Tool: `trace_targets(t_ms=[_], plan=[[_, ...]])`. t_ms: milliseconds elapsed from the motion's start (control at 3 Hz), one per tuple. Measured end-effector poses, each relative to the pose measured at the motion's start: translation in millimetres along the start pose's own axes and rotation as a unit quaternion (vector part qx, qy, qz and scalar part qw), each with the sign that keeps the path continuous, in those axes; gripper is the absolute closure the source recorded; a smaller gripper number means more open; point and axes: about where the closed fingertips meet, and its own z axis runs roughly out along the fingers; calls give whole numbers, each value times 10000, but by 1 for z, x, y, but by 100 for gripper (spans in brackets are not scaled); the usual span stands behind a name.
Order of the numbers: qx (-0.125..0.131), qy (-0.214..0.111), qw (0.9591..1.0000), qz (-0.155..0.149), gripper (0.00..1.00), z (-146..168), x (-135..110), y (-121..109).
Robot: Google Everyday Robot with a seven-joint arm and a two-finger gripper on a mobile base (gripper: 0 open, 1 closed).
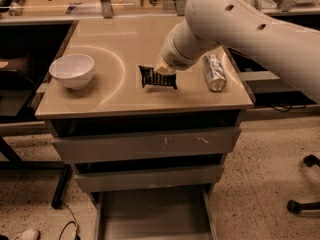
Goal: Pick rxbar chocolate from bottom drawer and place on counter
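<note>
One flat black-wrapped rxbar chocolate [157,78] held over glossy beige surface [125,39]; end effector [164,69] sitting at its top right corner, white arm [250,29] blocking view, grip state: holding the bar; one round white bowl [72,70] sitting left, one silver metal can [214,72] right; grey bottom drawer [152,219] standing open

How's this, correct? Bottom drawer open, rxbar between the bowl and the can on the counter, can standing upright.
Not quite: the silver can lies on its side, not upright, as the camera view shows. The rest holds: bottom drawer open, rxbar chocolate between the white bowl and the can on the counter. The gripper is at the bar's upper right edge.
</note>
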Motion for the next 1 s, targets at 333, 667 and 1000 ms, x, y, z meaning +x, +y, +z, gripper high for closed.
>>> trace_targets(t_ms=[333,667,1000], plan=[[-262,-93,9996,28,100,33,-2,-1],[-280,-97,9996,39,100,36,-1,-1],[-280,-97,9996,39,81,36,-1,-1]])
